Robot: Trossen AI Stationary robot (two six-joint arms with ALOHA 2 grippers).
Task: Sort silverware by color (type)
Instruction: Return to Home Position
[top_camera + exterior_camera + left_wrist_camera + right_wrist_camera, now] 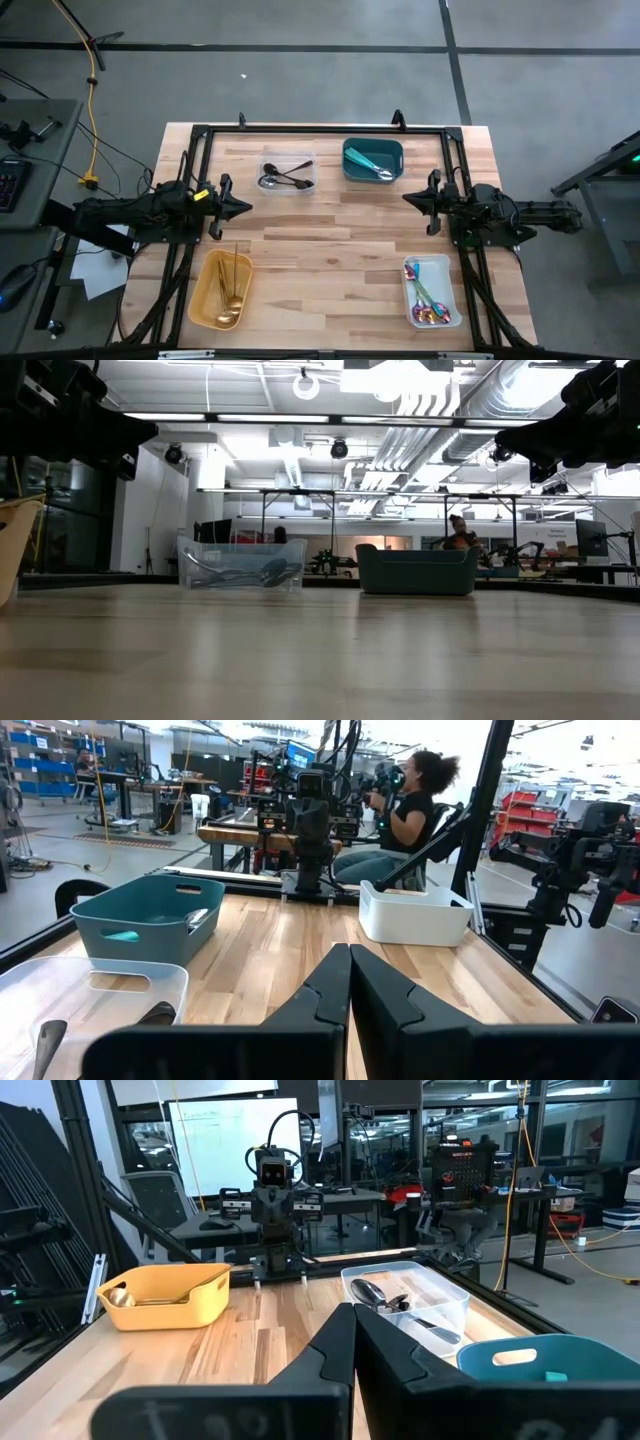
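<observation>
Closest up, the left pincer point(350, 960) and right pincer point(354, 1320) each show fingers pressed tip to tip, gripping nothing, hovering at opposite sides of the bench point(330, 250). Everything's binned by colour: gold spoons point(232, 285) in the yellow bin point(207, 290), black spoons point(288, 178) in the clear bin point(270, 163), teal-handled pieces point(370, 162) in the teal bin point(392, 152), iridescent ones point(430, 305) in the white bin point(440, 270). No strays on the wood that I can spot, so it looks finished. Danger now? An arm folding home too low could clip the yellow or white bin beside it, and light plastic would skid or tip.

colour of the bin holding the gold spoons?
Yellow. The bin shows best in the high view.
</observation>
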